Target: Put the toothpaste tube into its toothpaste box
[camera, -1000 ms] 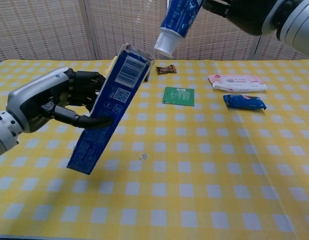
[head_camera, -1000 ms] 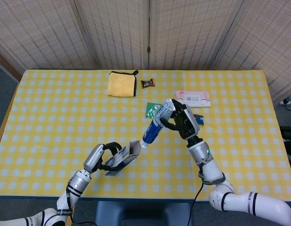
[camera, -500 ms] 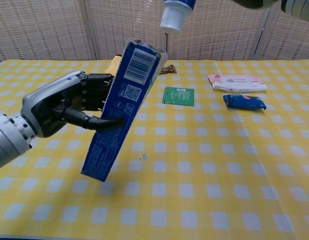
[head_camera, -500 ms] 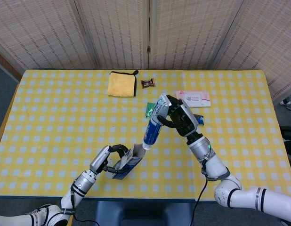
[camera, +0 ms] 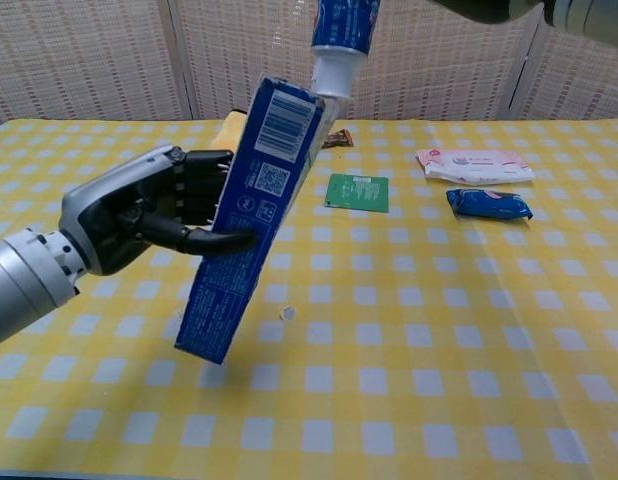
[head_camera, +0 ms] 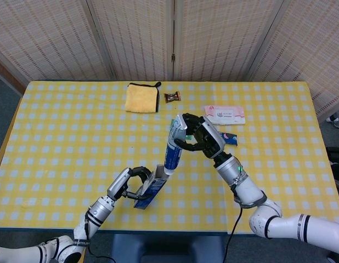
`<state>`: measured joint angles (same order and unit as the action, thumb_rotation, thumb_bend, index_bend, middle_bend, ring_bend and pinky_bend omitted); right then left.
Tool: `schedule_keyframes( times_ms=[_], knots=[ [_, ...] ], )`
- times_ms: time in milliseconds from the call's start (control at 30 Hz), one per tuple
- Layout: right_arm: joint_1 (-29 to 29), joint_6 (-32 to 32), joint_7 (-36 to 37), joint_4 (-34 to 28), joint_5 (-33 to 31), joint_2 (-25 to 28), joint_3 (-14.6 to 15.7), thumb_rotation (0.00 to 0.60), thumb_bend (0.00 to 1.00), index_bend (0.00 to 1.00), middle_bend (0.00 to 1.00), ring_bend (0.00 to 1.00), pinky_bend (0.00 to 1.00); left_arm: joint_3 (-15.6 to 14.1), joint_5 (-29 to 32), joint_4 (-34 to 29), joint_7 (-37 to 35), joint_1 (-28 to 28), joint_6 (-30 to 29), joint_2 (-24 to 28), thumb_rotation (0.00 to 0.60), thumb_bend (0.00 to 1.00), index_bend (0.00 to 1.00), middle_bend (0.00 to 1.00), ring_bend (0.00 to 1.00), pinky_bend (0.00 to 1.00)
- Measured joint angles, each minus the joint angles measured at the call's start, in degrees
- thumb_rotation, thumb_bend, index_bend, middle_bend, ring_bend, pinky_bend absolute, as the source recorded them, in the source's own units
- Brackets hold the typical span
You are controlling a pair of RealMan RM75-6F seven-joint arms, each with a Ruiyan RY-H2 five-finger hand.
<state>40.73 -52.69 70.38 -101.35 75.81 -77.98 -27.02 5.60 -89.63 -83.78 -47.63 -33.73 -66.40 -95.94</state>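
My left hand (camera: 154, 208) (head_camera: 130, 182) holds the blue toothpaste box (camera: 251, 215) (head_camera: 150, 189) nearly upright above the table, its open end up and tilted slightly right. The toothpaste tube (head_camera: 173, 147) (camera: 341, 35), blue and white with a white cap, hangs cap-down just over the box's open end. My right hand (head_camera: 201, 137) grips the tube's upper part; in the chest view only a dark edge of that hand (camera: 509, 8) shows at the top. The cap sits at the box's mouth; I cannot tell whether it is inside.
On the yellow checked table (head_camera: 65, 137) lie a yellow cloth (head_camera: 142, 98), a brown candy (head_camera: 172, 97), a green sachet (camera: 357, 192), a pink wipes pack (camera: 474, 165) and a blue packet (camera: 489, 204). A small white speck (camera: 286, 313) lies near the box.
The right hand has brought the tube leftward and more upright, its cap now down at the box's mouth. The left hand has tipped the box more upright.
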Motion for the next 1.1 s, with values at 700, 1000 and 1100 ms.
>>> schedule_keyframes(
  times_ms=[700,1000,1100],
  knots=[
    [2.69,0.51,-0.05,-0.93,-3.01,-1.83,-1.75,0.600,0.29,0.73,0.59,0.51,0.72,0.52,0.45,-0.21,0.09,-0.14,-2.70,-1.72,0.600,0.33,0.60,0.65,0.57,0.53],
    [3.53,0.45,-3.07,-0.73,-0.98,-2.12,-0.88,0.600,0.29,0.73,0.59,0.50,0.72,0.47,0.41,-0.95,-0.37,-0.05,-3.25,-1.27,0.600,0.33,0.60,0.64,0.56,0.53],
    [3.61,-0.52,-5.48,-0.71,0.66,-2.19,-0.17,0.600,0.29,0.73,0.59,0.50,0.72,0.20,0.31,-1.44,-1.83,-0.04,-3.08,-0.51,0.600,0.33,0.60,0.64,0.56,0.53]
  ],
)
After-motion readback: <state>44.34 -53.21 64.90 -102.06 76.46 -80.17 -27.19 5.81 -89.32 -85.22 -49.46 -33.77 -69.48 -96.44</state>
